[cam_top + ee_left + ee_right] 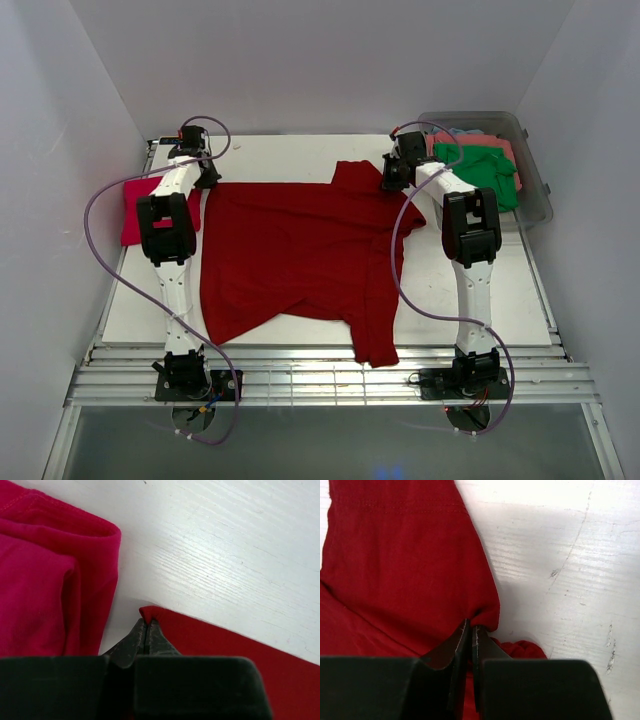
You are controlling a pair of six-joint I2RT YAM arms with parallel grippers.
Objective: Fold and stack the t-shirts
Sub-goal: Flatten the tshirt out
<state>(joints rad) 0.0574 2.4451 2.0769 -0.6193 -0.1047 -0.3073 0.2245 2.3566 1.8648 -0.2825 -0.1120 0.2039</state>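
Observation:
A dark red t-shirt (300,255) lies spread over the middle of the white table (300,155). My left gripper (208,180) is shut on its far left corner (152,614). My right gripper (390,180) is shut on its far right edge (487,617), beside a sleeve (360,178) that points to the back. A folded pinkish-red t-shirt (135,212) lies at the table's left edge, and shows in the left wrist view (55,580). A green t-shirt (480,168) and a coral one (470,142) lie in the tub.
A clear grey plastic tub (535,195) stands at the back right, close behind my right arm. White walls close in the table on the left, right and back. A metal rail (330,380) runs along the near edge.

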